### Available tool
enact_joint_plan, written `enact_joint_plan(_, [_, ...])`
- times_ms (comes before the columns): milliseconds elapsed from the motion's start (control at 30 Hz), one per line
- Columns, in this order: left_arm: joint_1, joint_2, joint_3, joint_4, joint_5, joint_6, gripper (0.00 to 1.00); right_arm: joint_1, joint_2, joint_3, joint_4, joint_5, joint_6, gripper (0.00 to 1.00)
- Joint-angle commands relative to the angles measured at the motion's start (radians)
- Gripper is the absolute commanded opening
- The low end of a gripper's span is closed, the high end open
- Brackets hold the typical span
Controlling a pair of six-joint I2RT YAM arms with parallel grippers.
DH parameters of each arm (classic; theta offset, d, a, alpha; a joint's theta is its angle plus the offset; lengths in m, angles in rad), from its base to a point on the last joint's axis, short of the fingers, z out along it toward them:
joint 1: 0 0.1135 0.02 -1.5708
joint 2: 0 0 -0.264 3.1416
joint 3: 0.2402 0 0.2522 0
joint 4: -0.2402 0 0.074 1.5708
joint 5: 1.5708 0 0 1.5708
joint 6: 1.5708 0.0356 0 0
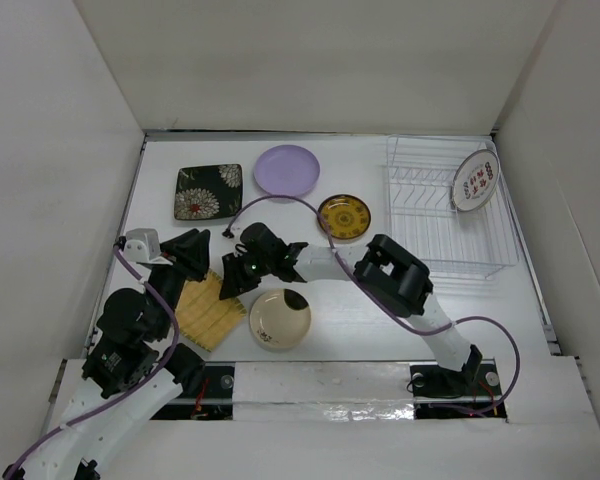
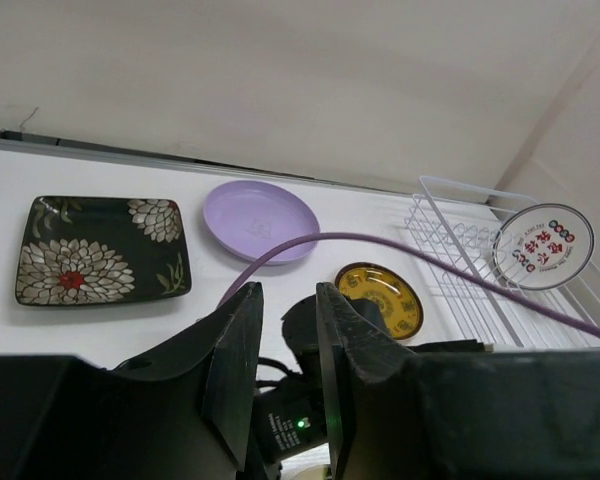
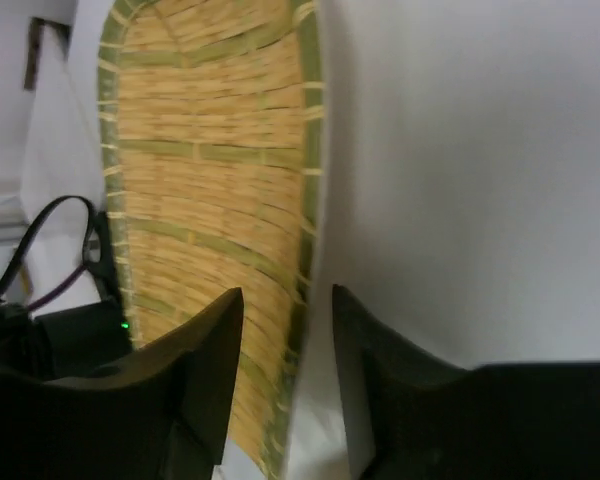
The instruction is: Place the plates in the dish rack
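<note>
The yellow woven square plate (image 1: 210, 310) (image 3: 210, 180) lies flat at the near left. My right gripper (image 1: 231, 287) (image 3: 285, 300) is open, its fingers astride that plate's right rim without pinching it. Just left of it, my left gripper (image 1: 196, 247) (image 2: 287, 300) is open and empty, facing the right wrist. The white plate with red marks (image 1: 475, 181) (image 2: 543, 245) stands upright in the white wire dish rack (image 1: 430, 240) (image 2: 450, 235). The black floral square plate (image 1: 208, 191) (image 2: 100, 250), lilac plate (image 1: 287, 171) (image 2: 262, 220) and brown-gold plate (image 1: 344, 216) (image 2: 385, 295) lie flat at the back.
A cream dish with a dark patch (image 1: 279, 319) sits right beside the woven plate. A purple cable (image 1: 280, 200) arches over the lilac and brown-gold plates. White walls close in the table on three sides.
</note>
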Motion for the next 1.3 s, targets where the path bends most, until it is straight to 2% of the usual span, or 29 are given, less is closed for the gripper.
enact_joint_plan(0, [0.001,0.003,0.007,0.027,-0.013,0.010,0.26,0.024,0.022,0.082,0.078,-0.116,0.082,0.16])
enact_joint_plan(67, [0.001,-0.008,0.005,0.029,-0.010,0.011,0.26,0.024,-0.006,0.102,0.115,-0.093,0.095,0.00])
enact_joint_plan(233, [0.001,-0.032,0.005,0.033,-0.002,0.011,0.27,-0.045,-0.156,0.144,0.100,0.001,0.059,0.00])
enact_joint_plan(333, [0.001,-0.060,0.005,0.033,0.007,0.010,0.28,-0.129,-0.324,0.046,0.043,0.109,-0.004,0.00])
enact_joint_plan(367, [0.001,-0.080,0.005,0.033,0.013,0.010,0.28,-0.159,-0.428,0.011,0.023,0.148,-0.022,0.00])
enact_joint_plan(433, [0.001,-0.100,0.002,0.038,0.019,0.008,0.29,-0.225,-0.541,-0.093,-0.058,0.276,-0.088,0.00])
enact_joint_plan(467, [0.001,-0.117,0.001,0.043,0.030,0.008,0.29,-0.295,-0.597,-0.117,-0.096,0.342,-0.113,0.00])
enact_joint_plan(500, [0.001,-0.123,-0.001,0.046,0.036,0.008,0.30,-0.333,-0.698,-0.137,-0.154,0.493,-0.162,0.00])
enact_joint_plan(533, [0.001,-0.128,-0.001,0.046,0.044,0.005,0.30,-0.372,-0.743,-0.149,-0.237,0.566,-0.193,0.00])
enact_joint_plan(567, [0.001,-0.129,0.001,0.046,0.064,0.002,0.30,-0.440,-0.780,-0.163,-0.269,0.732,-0.226,0.00])
enact_joint_plan(633, [0.001,-0.125,0.004,0.049,0.081,-0.001,0.31,-0.516,-0.857,-0.167,-0.351,0.879,-0.325,0.00])
enact_joint_plan(700, [0.001,-0.117,0.010,0.047,0.102,-0.003,0.32,-0.631,-0.882,-0.190,-0.371,1.014,-0.427,0.00])
enact_joint_plan(800, [0.001,-0.117,0.011,0.041,0.128,-0.009,0.34,-0.764,-0.879,-0.198,-0.405,1.089,-0.502,0.00])
enact_joint_plan(933, [0.001,-0.125,0.011,0.047,0.165,-0.012,0.35,-0.876,-0.863,-0.188,-0.331,1.153,-0.547,0.00])
enact_joint_plan(1067, [0.001,-0.134,0.011,0.050,0.209,-0.017,0.35,-0.938,-0.736,-0.115,-0.345,1.194,-0.585,0.00])
enact_joint_plan(1267, [0.001,-0.164,0.007,0.055,0.211,-0.018,0.36,-0.975,-0.656,-0.089,-0.279,1.254,-0.714,0.00])
